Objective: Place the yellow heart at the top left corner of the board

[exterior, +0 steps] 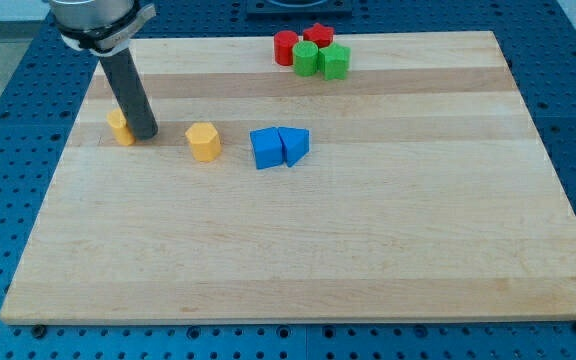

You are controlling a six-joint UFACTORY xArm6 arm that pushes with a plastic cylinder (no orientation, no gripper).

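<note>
A yellow block (119, 128), partly hidden behind my rod so its shape is hard to make out, lies near the board's left edge. My tip (144, 134) rests on the board right against this block's right side. A second yellow block (204, 141), hexagon-like, sits a short way to the right of my tip. I cannot tell for certain which of the two is the heart.
A blue cube (265, 148) and a blue triangle (294, 145) touch each other near the board's middle. At the view's top, two red blocks (286, 45) (318, 35) and two green blocks (306, 58) (336, 61) cluster together. The wooden board (368, 230) sits on a blue perforated table.
</note>
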